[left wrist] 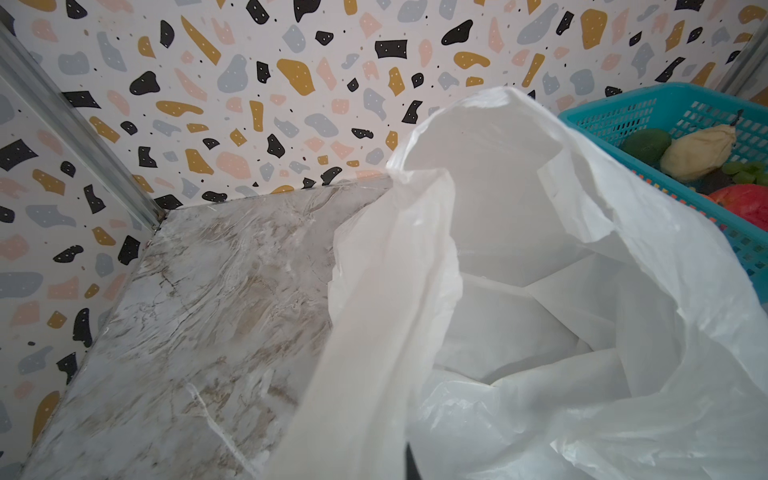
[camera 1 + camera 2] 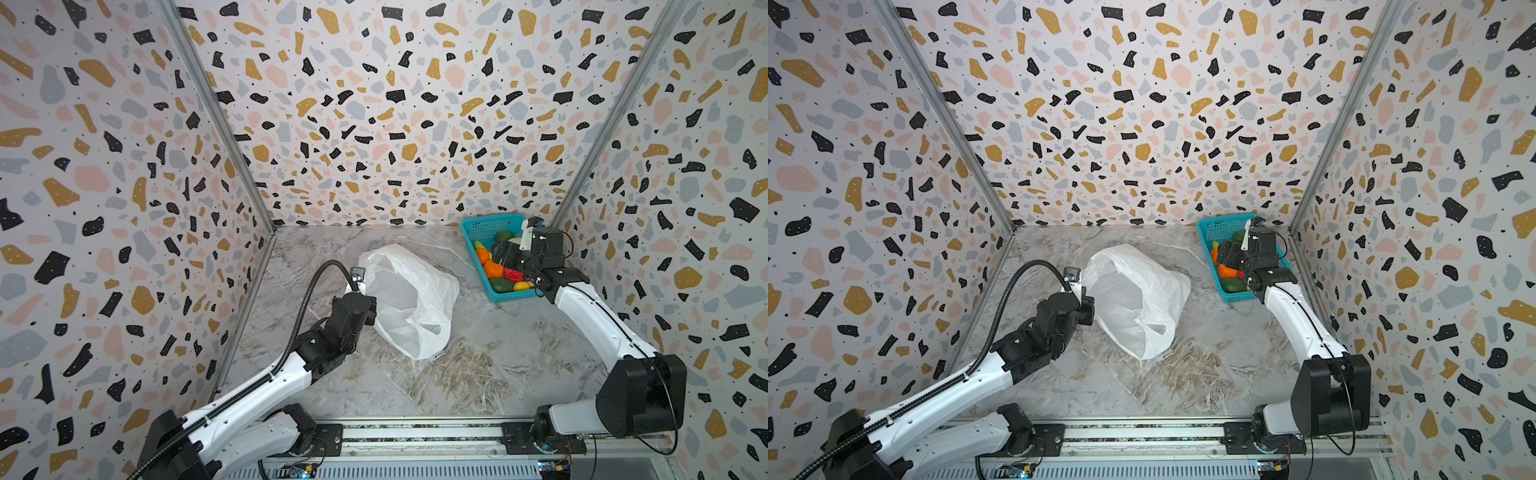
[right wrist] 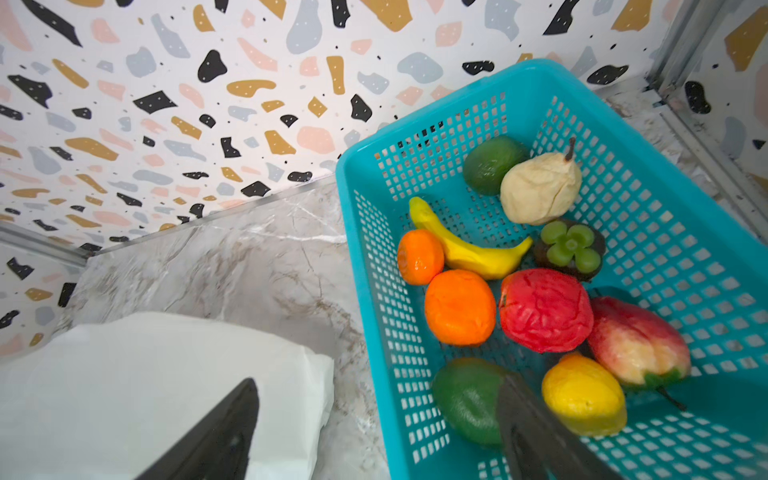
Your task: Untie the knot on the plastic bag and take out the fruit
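The plastic bag [image 2: 409,299] gapes open on the desk [image 2: 478,374], its rim pinched tight in the left gripper [image 2: 358,288] beside it. The fruit [image 3: 544,309] lies gathered in a teal basket [image 3: 673,232] just below the right gripper [image 3: 380,378], whose jaws stand wide, gripping nothing.

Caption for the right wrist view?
Open right gripper at a teal basket full of toy fruit, white plastic bag beside it.

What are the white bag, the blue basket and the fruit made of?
The bag looks like thin, crinkly, translucent plastic film. The basket seems moulded glossy plastic, its walls a grid of holes. The fruit is probably toy foam or plastic: matte, flat colours, odd creases.
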Controlling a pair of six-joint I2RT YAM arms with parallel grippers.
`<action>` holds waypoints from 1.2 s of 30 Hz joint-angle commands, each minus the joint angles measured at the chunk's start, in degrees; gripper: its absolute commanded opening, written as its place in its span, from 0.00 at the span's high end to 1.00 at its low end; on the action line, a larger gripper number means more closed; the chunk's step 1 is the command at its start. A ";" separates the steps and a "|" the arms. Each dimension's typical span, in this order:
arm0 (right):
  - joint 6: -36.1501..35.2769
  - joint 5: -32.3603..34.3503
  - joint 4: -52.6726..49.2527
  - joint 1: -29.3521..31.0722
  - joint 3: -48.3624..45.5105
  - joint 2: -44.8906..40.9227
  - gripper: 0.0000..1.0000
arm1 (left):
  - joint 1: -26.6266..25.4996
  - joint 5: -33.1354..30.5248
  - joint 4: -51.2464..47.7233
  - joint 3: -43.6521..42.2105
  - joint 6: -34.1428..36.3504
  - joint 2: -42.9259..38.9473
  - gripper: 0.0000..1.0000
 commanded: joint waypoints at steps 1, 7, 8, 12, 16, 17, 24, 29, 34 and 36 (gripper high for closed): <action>1.23 -0.89 -3.63 0.70 -1.60 -3.67 0.10 | 2.56 2.92 9.33 0.01 3.40 3.24 1.00; 1.32 -1.06 -5.48 0.89 -4.75 -7.71 0.09 | 7.88 5.24 16.37 2.53 5.23 11.61 1.00; 1.27 -1.18 -5.71 0.89 -4.97 -8.10 0.09 | 8.51 5.79 18.71 3.06 5.33 12.74 1.00; 1.26 -1.62 -6.47 0.91 -5.57 -9.36 0.09 | 10.85 8.15 20.60 6.11 5.63 17.49 1.00; 0.96 -1.68 -6.98 0.90 -5.87 -10.08 0.08 | 11.33 10.98 18.54 9.39 5.47 20.56 1.00; 0.93 -1.79 -7.12 0.91 -5.91 -10.21 0.08 | 11.33 12.17 17.30 10.17 5.23 20.87 1.00; 0.21 -2.52 -7.25 0.89 -5.97 -10.23 0.04 | 11.33 20.31 8.57 9.36 2.45 16.52 0.39; -0.40 -2.93 -6.73 0.91 -6.56 -10.49 0.02 | 11.00 24.57 3.41 4.78 -0.70 8.70 0.16; -2.33 -3.37 -4.18 0.98 -9.06 -10.93 0.00 | 10.54 29.18 -0.89 0.89 -0.33 -2.14 0.09; -3.88 -3.05 -2.22 1.11 -10.83 -11.19 0.01 | 10.54 29.30 -2.45 -0.42 0.70 -7.02 0.08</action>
